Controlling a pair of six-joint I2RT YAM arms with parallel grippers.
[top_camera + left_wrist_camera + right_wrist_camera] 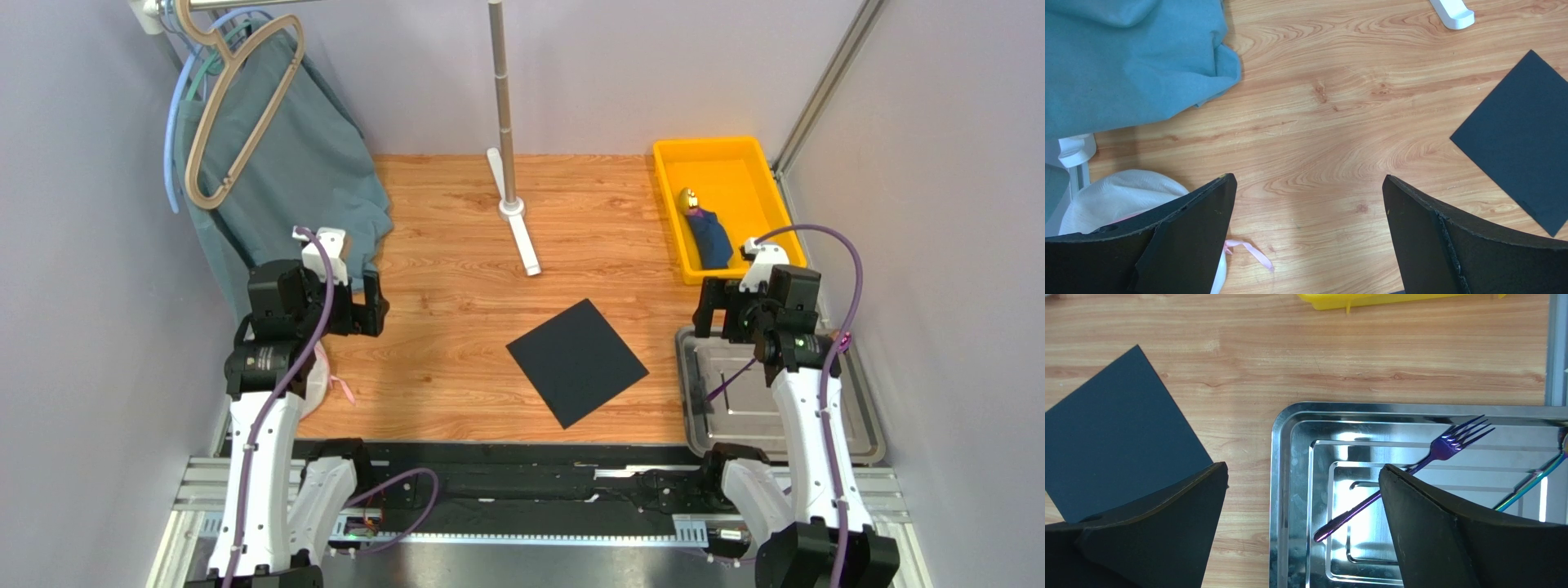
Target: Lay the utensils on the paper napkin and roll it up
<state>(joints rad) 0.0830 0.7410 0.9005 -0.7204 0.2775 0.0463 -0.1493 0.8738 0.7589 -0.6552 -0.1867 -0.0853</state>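
Robot lab cell: left arm (261, 429) and right arm (810, 423) bolted to aluminium rail (515, 521), wood-grain table (454, 245) boxed by plain grey walls (74, 306), staged yellow bin (709, 143).

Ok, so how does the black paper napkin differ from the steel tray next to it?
The paper napkin is matte black; the steel tray is shiny silver. The napkin is a flat sheet lying cornerwise, while the tray has a raised rim and sits square-on. The napkin is bare; the tray holds a purple fork. Both rest on the wooden table.
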